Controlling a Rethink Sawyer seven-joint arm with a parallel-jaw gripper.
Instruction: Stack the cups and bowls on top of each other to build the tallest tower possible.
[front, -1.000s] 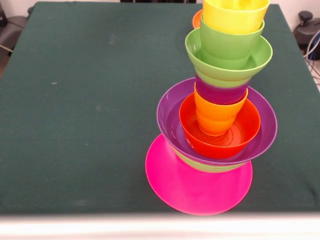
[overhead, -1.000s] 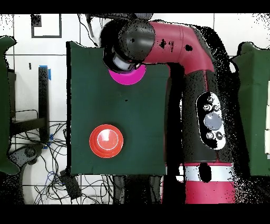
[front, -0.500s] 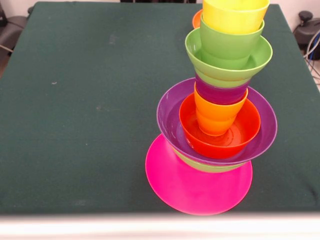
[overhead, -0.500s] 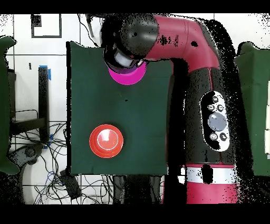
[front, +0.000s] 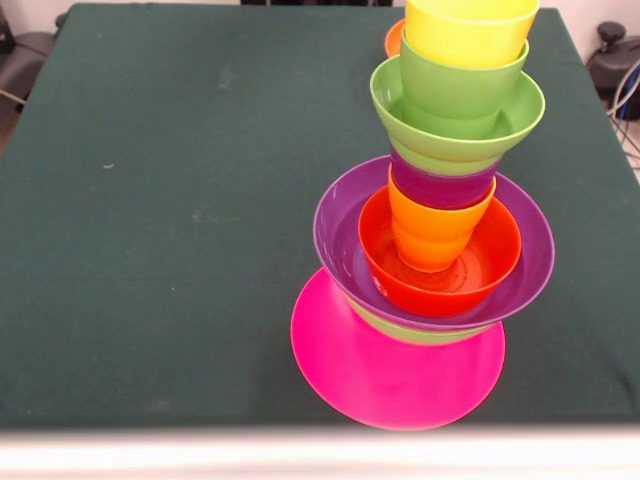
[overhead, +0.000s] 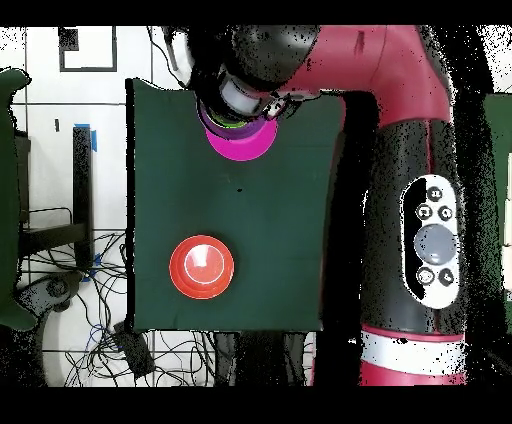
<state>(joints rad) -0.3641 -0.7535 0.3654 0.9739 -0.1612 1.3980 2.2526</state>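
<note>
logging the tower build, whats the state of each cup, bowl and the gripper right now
pink bowl: on the table, base of the tower
purple bowl: stacked above it, over a light green bowl
orange-red bowl: nested in the purple bowl
orange cup: upright inside it
purple cup: on the orange cup
upper green bowl: above that
green cup: in it
yellow cup: topmost
second orange-red bowl: alone, unstacked
gripper: hidden under the arm
</note>
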